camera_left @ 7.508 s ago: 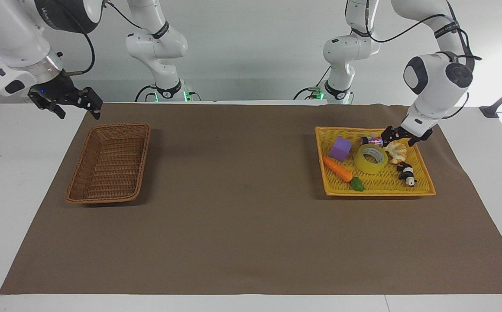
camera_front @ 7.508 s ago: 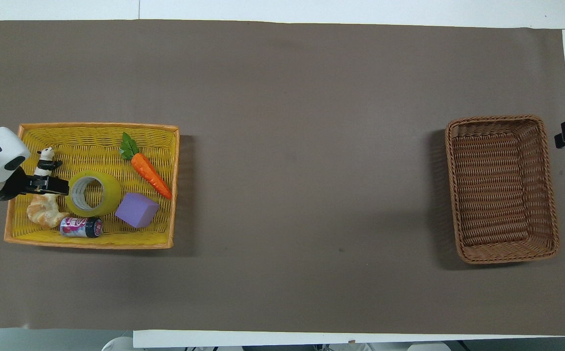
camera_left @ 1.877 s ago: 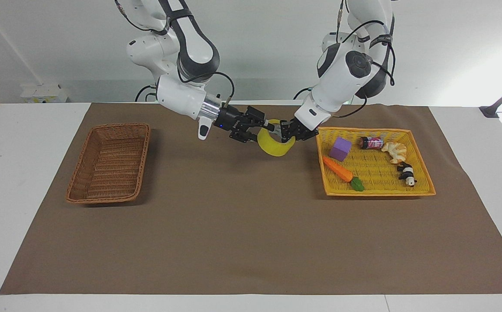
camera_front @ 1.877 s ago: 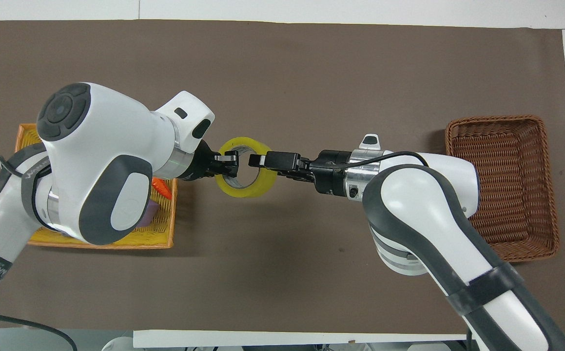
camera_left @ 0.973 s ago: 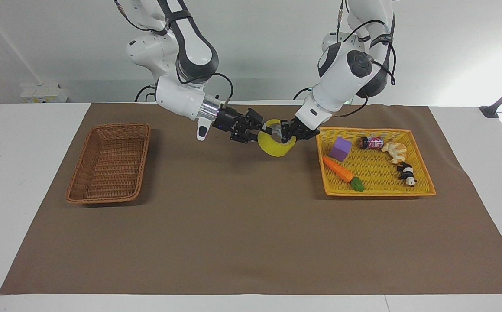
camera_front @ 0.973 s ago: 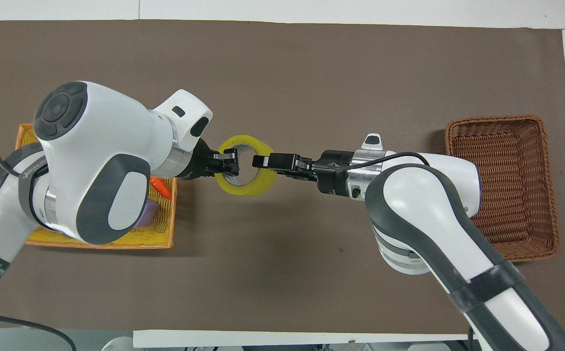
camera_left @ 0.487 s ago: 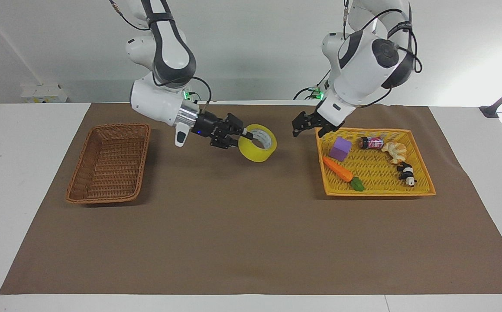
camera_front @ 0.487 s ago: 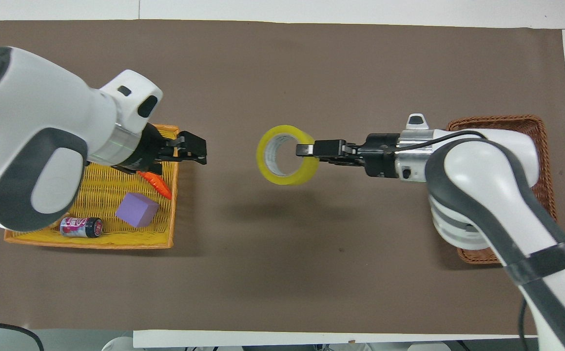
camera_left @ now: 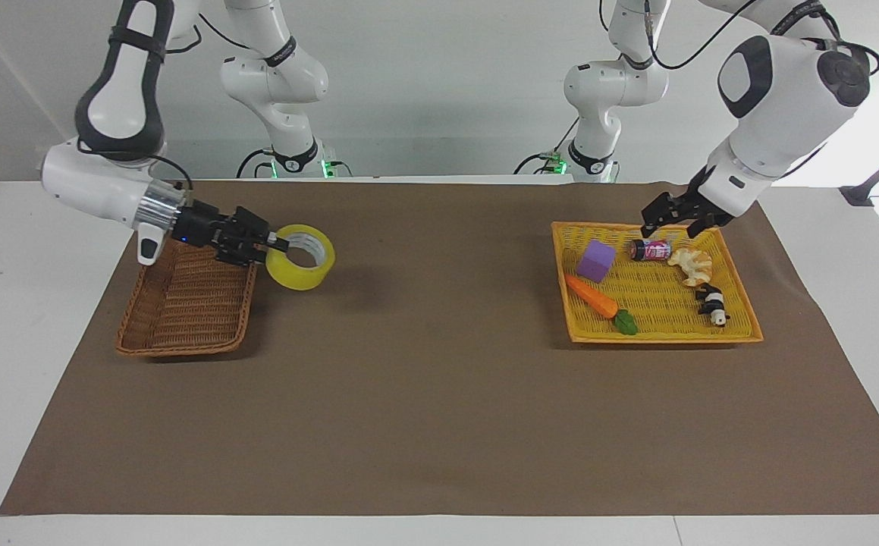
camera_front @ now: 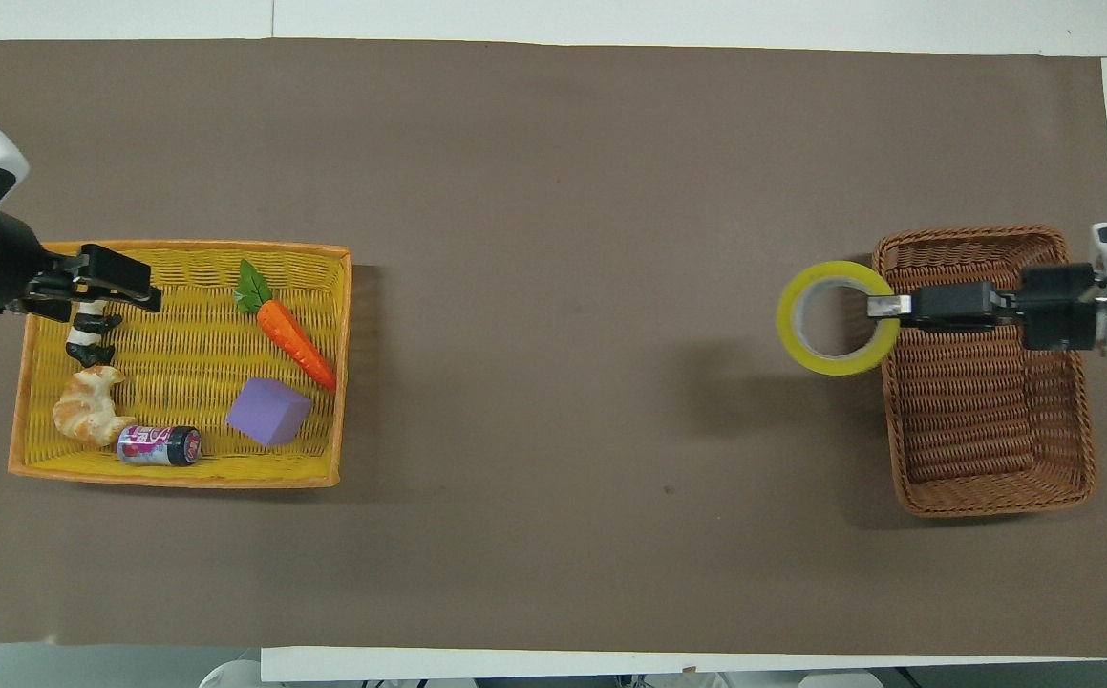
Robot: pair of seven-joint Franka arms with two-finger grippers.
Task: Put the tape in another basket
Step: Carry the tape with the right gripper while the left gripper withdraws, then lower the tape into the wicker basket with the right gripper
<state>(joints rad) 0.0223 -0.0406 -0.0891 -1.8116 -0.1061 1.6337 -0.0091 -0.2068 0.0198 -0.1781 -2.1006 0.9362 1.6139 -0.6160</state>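
Clearly the right tool [camera_left: 278, 244], pinching the tape [camera_left: 300, 267] by its rim above the basket [camera_left: 181, 318] edge, risks dropping it onto the bench; the left tool [camera_left: 674, 218], spread, hangs over the yellow tray [camera_left: 659, 334].

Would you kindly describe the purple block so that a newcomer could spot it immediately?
Look toward the left arm's end of the table for the bright yellow-orange woven tray basket. Inside it, beside the orange toy carrot, sits the purple foam cube. It is the only purple, box-shaped item there.
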